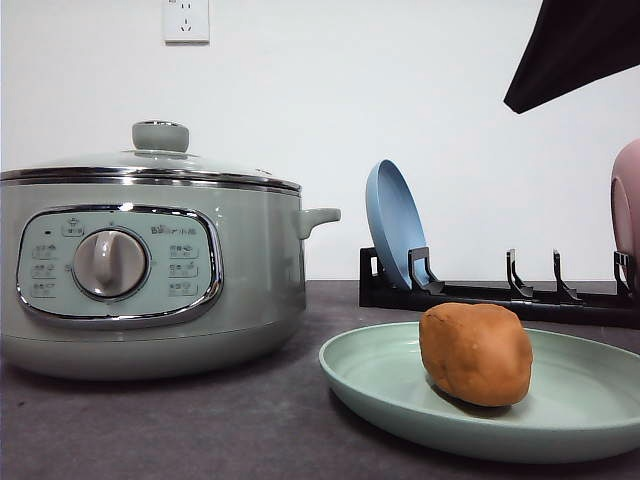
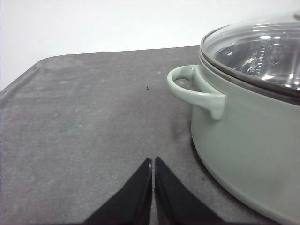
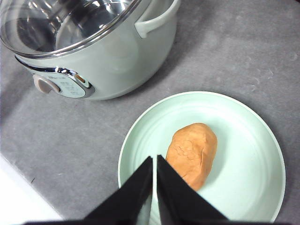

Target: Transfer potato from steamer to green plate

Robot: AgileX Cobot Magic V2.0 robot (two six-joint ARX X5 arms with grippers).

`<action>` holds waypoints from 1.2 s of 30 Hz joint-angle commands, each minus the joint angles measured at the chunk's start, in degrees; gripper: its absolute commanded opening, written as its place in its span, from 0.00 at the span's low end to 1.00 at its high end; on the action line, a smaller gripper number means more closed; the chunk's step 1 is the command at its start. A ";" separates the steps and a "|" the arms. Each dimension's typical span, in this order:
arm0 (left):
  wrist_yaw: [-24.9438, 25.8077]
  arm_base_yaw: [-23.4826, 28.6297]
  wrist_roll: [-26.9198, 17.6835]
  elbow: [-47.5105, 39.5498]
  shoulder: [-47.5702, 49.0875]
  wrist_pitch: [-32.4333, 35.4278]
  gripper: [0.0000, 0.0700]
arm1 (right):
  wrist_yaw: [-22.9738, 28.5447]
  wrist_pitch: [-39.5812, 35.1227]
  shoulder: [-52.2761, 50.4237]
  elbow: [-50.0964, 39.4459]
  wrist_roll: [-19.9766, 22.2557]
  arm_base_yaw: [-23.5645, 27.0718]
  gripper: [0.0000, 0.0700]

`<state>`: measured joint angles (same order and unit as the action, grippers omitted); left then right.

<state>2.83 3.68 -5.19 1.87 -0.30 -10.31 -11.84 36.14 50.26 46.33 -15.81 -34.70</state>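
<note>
The potato [image 1: 476, 353] is seen lying on the green plate [image 1: 380, 385], inside the raised rim and somewhat off the plate's centre. Nothing is holding it; it rests on its side on the glossy surface. From the right wrist view the same is confirmed: the potato [image 3: 192, 153] sits well within the green plate [image 3: 243, 122], with bare plate all round it.

The steamer [image 1: 150, 270] stands beside the green plate, close to its rim but apart from it, and its glass lid [image 1: 150, 165] is seated on the pot. Through the glass, as seen from the left wrist view, the inside of the steamer [image 2: 248, 140] appears bare metal, with no food to be made out.

The right claw [image 3: 154, 187] is held above the near edge of the green plate, its fingers drawn together with only a thin slit between them and nothing gripped. The left claw [image 2: 153, 187] is likewise closed to a slit and holds nothing; it hangs over the bare desk [image 2: 84, 117] on the handle side of the steamer.

The transfer is judged to be done: the potato is out of the steamer and set on the green plate, it has been released, and the lid is on. Nothing of the task itself appears to be left, except perhaps for the arms to be drawn clear.
</note>
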 commanded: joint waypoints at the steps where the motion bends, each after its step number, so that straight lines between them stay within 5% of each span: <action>1: -0.11 0.16 0.31 -1.18 0.11 -0.42 0.00 | 0.04 -0.57 0.20 0.94 0.42 -0.31 0.00; 16: -0.09 0.15 0.31 -1.18 0.13 -0.42 0.00 | 0.45 -0.62 0.16 0.94 0.44 -0.31 0.00; 20: -0.11 0.15 0.31 -1.18 0.13 -0.42 0.00 | 3.72 -0.79 -1.11 0.89 3.95 1.48 0.00; 26: -0.09 0.15 0.31 -1.18 0.13 -0.42 0.00 | 5.46 -6.18 -7.84 -2.34 5.11 11.55 0.00; 36: -0.11 0.16 0.31 -1.18 0.13 -0.42 0.00 | 5.25 -25.76 -28.29 -21.50 7.86 31.43 0.00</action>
<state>2.83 3.68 -5.17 1.85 -0.30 -10.31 -6.44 12.27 23.35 26.00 -8.94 -4.17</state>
